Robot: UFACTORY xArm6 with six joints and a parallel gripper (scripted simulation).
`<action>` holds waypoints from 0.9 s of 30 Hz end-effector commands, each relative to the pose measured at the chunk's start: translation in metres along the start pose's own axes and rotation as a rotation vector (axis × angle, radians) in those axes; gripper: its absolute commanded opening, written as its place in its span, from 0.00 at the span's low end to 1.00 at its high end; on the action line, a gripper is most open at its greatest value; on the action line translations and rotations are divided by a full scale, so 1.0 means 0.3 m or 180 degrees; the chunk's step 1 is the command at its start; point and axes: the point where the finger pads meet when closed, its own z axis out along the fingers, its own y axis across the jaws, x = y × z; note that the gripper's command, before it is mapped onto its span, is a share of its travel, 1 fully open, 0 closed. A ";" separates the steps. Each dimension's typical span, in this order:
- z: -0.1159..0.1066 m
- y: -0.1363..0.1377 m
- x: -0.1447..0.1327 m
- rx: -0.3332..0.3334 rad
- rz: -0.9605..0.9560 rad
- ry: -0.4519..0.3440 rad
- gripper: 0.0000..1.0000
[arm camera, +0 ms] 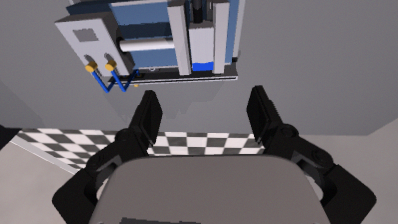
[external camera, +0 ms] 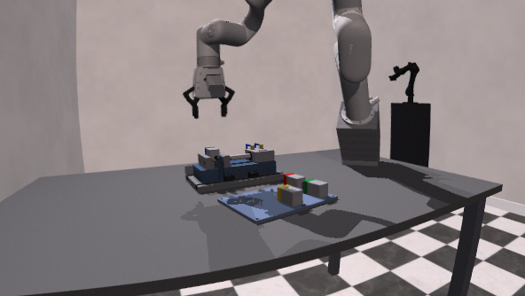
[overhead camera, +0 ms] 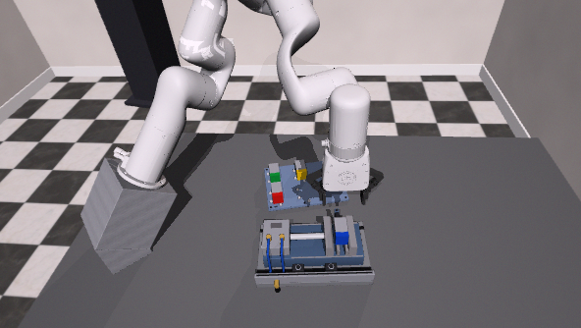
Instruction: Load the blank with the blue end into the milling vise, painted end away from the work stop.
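- Top view: blue-ended blank (overhead camera: 342, 231) (external camera: 212, 151) (arm camera: 202, 47) sits lower centre-right, btwn moving jaw (overhead camera: 329, 236) (arm camera: 179, 37) and fixed jaw (overhead camera: 351, 235) (arm camera: 221, 37) of the vise; blue end faces bottom of frame, away from infeed plate (overhead camera: 272, 206) (external camera: 259, 219). Red (overhead camera: 277, 192), green (overhead camera: 274, 173) & yellow (overhead camera: 300, 170) blanks on the plate, mid-frame.
- Exterior view: xArm Gripper (external camera: 209, 113) (arm camera: 203, 99) upper left, fingers wide, nothing btwn them, well above vise. Blank top stands a bit proud of jaws; exact seating & mm gaps: can't tell.
- Wrist view: fingertips spread L & R of centre, blank upper centre, apart from them. Prob. rigid, fairly dense block, won't squash; smooth faces might slip. If regrip needed, take long sides high up, near mid-length, above jaw tops. Looks loaded; likely just keep arm clear.
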 end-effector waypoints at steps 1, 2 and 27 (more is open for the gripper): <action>-0.055 0.002 0.000 -0.0006 -0.0003 -0.0002 1.00; -0.055 0.002 0.000 -0.0006 -0.0003 -0.0002 1.00; -0.018 0.003 0.000 -0.0006 -0.0004 -0.0002 1.00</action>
